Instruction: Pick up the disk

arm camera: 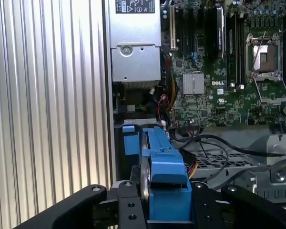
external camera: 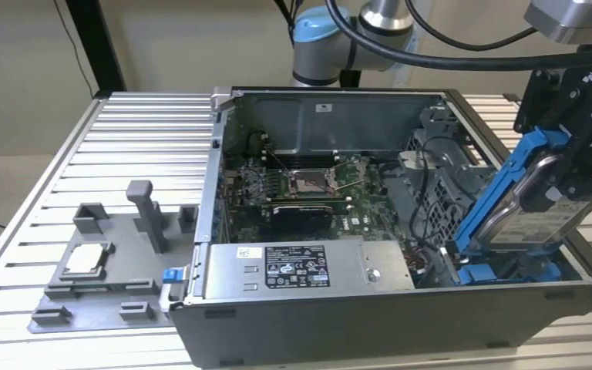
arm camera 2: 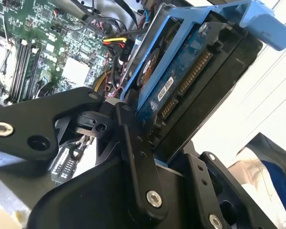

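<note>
The disk (external camera: 530, 223) hangs tilted, nearly on edge, over the drive bay at the exterior view's right end of the open computer case (external camera: 378, 316). Its silver body sits in a bright blue frame. My gripper (external camera: 561, 179) is shut on the disk's upper part, with a black finger on each flat side. In the second wrist view the disk (arm camera 2: 181, 78) shows its circuit-board side and connector between the fingers (arm camera 2: 128, 129). In the first wrist view the blue frame (arm camera: 163, 160) rises from between the gripper (arm camera: 164, 202) links. The disk's lower end is still inside the case, beside blue bay rails (external camera: 502, 271).
Inside the case lie the motherboard (external camera: 307, 185), a grey power supply box (external camera: 307, 266) with a white sticker, and loose cables (arm camera: 219, 143) near the bay. A grey fixture (external camera: 101, 270) holding a small silver chip (external camera: 85, 258) sits on the slatted metal table (external camera: 132, 146).
</note>
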You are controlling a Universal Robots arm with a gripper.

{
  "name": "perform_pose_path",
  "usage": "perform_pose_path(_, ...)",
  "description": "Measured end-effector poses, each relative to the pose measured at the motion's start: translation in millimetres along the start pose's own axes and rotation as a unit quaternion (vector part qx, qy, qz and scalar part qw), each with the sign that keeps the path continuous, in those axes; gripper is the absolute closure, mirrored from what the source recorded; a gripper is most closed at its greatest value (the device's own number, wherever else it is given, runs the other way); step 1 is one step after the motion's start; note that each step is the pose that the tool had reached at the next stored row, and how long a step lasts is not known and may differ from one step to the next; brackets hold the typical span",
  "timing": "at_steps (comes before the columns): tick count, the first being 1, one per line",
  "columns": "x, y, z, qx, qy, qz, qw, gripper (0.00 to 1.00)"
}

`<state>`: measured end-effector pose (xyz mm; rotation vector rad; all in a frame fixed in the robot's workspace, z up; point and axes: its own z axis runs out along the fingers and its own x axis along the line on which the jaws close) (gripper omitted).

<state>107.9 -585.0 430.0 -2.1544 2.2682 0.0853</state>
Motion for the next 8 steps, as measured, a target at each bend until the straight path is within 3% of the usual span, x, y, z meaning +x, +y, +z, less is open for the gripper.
perform_pose_path(8,-0.3,-0.9,0.4,0.0,0.0001,0.0,1.0,1.0)
